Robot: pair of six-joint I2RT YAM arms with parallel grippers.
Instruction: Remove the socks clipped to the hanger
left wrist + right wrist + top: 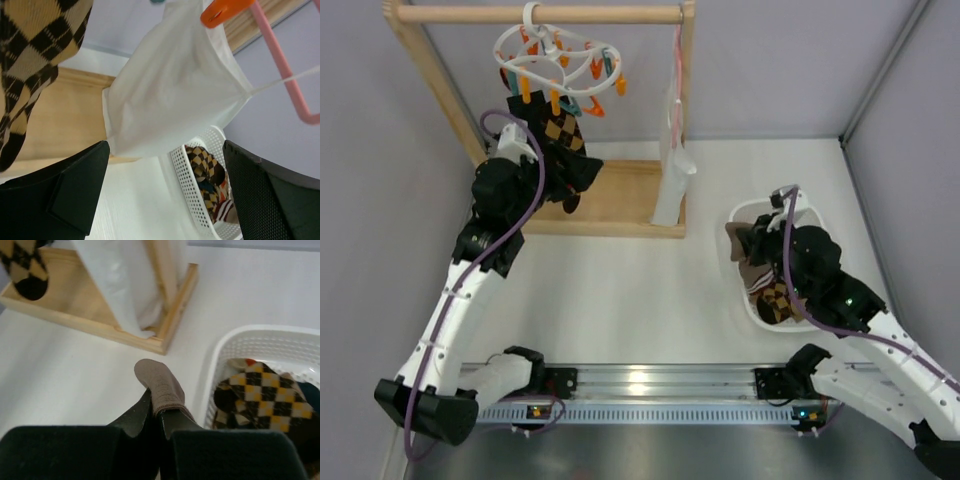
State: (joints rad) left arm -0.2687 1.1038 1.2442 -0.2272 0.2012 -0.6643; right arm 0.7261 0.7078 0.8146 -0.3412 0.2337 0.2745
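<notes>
Socks (560, 130) are partly off; we judge this roughly mid-task. Hanger (558, 52) hooks on the wooden rail (540, 14) at the far-left corner of the table (620, 290). Clipped under it we see a diamond-checked sock and a black sock (530, 108). We can't give an exact count because the left arm covers their lower ends. White basket (745, 215) near the right edge already holds a few: a checked basket sock (260, 395) and darker ones under it. Right gripper (161, 412) has its fingers pressed together on one end of a plain brown sock (159, 382). That sock pokes out over the table just beside the basket's left rim and isn't dropped in yet. Left gripper (165, 200) is up by the hanger with fingers spread wide and nothing between them. Its wrist view has the diamond-checked sock at upper left, outside the jaws, and the white cloth (170, 90) straight ahead. Status as we read it:
- Done: the socks in the basket.
- In hand: the brown one, which needs releasing over the basket.
- Left to do: the checked and black ones on the hanger.

We think the left arm should line up on the checked sock and stay off the white cloth with the pink strap (276, 55), which hangs close by.
</notes>
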